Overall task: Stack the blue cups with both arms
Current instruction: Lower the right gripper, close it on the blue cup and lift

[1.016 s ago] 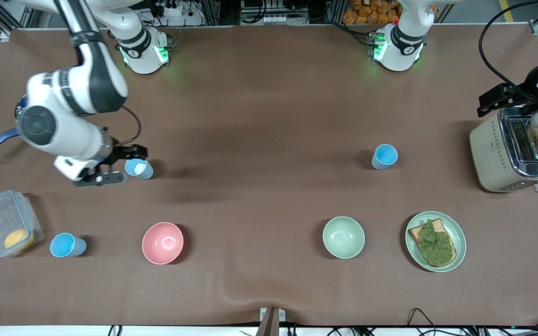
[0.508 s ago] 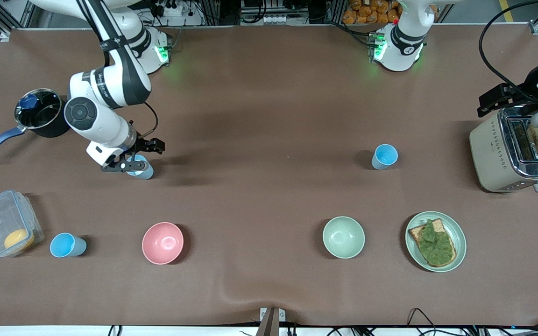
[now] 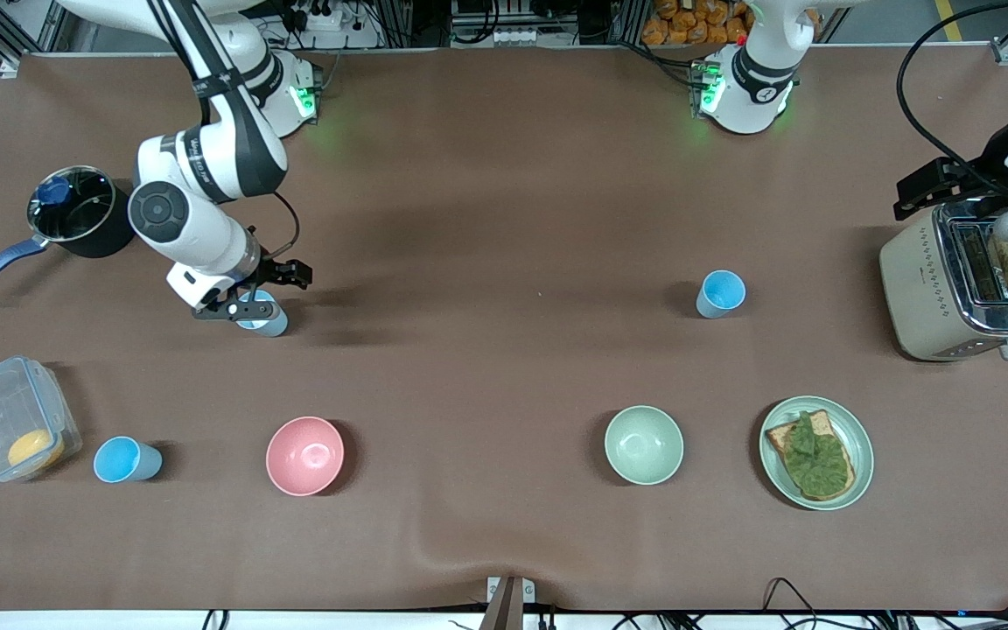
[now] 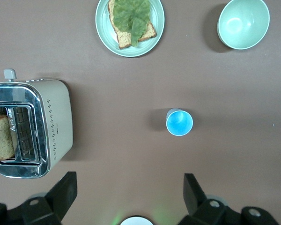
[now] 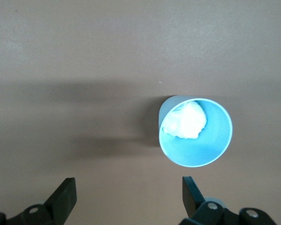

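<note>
Cups: one (image 3: 262, 316) just under the right gripper (image 3: 248, 296) — jaws apart, nothing held; another (image 3: 719, 294) at nine o'clock of the toaster (image 3: 950, 289), third (image 3: 125, 460) beside the box (image 3: 12, 430). Left gripper (image 4: 131, 197) hangs spread — waiting.

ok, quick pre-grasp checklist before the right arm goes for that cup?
1. Right gripper open: ok, fingers spread wide.
2. Right gripper over the pale cup: ok in the front view; in the right wrist view the cup sits off toward one finger, so centring is not ok.
3. Cup upright: ok.
4. Cup empty: not ok, a white lump lies inside.
5. Other cups free to stack: ok, one beside the clear box, one toward the left arm's end, both upright.
6. Left gripper clear: ok, open, waiting high above the toaster.
</note>
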